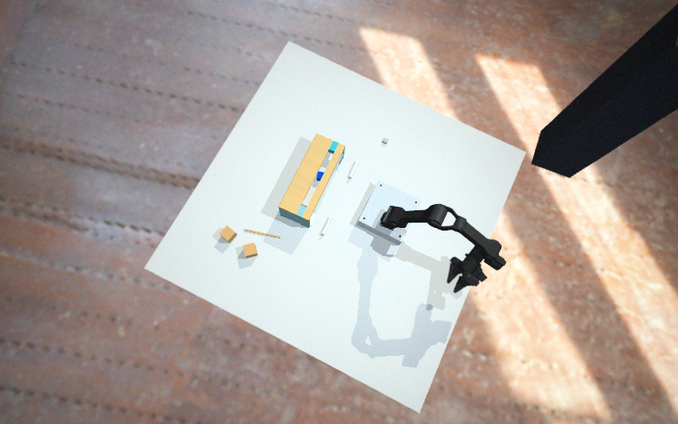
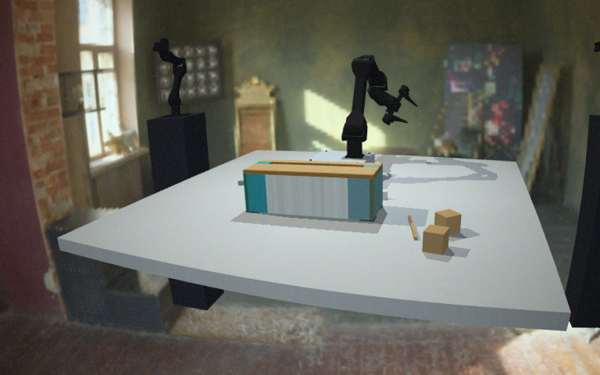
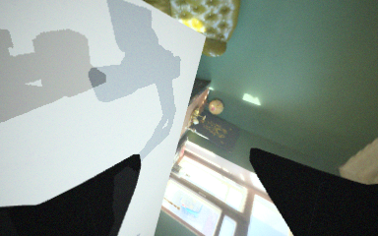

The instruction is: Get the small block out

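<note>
The box (image 1: 301, 172) (image 2: 309, 171) stands on the white table (image 1: 239, 164) (image 2: 176, 238), with a tan slotted top and teal end parts. A small blue block (image 1: 320, 176) shows through the top slot near the middle of the box's length; it is hidden in the exterior view. Which end is the closed pocket, I cannot tell. My gripper (image 1: 452, 286) (image 2: 412, 114) (image 3: 195, 156) is open and empty, raised high near the table edge on the arm's side, far from the box.
Two tan cubes (image 1: 228, 233) (image 1: 250, 250) (image 2: 435, 239) (image 2: 448, 221) and a thin tan stick (image 1: 261, 233) (image 2: 412, 227) lie beyond one box end. Two white bars (image 1: 352, 170) (image 1: 326, 226) lie between the box and the arm's base plate (image 1: 372, 202). A small grey cube (image 1: 384, 140) lies beyond the other end.
</note>
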`<state>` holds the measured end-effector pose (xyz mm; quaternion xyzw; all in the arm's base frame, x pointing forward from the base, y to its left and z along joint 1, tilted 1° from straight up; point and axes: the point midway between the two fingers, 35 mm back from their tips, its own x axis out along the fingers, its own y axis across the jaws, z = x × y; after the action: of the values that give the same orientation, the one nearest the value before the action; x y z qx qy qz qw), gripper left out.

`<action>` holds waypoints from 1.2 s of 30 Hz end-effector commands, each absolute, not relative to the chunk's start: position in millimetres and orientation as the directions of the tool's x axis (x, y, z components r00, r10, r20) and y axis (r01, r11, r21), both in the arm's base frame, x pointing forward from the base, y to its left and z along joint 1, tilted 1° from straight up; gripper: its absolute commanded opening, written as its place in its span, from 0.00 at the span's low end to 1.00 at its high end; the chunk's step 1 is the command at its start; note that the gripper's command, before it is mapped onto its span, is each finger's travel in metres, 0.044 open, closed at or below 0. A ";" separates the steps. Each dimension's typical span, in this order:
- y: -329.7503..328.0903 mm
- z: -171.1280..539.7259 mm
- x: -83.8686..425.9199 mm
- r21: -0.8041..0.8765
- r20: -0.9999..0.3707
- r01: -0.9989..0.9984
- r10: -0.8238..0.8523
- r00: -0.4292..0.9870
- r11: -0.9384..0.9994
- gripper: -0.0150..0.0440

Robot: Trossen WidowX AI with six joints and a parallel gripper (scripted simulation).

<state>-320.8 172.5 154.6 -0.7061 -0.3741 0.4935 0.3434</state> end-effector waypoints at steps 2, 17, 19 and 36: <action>182.0 153.4 -314.8 -0.852 -0.451 0.159 0.853 0.262 -0.499 0.93; 324.8 131.1 -133.1 -0.729 -0.683 -0.568 0.343 0.645 -0.382 0.93; 333.7 128.5 -104.7 -0.703 -0.711 -0.644 0.264 0.652 -0.302 0.93; 311.2 112.8 129.9 -0.419 -0.906 -0.691 -0.220 0.361 0.589 0.93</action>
<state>87.3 328.7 114.6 -0.5009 0.4705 0.2175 0.6931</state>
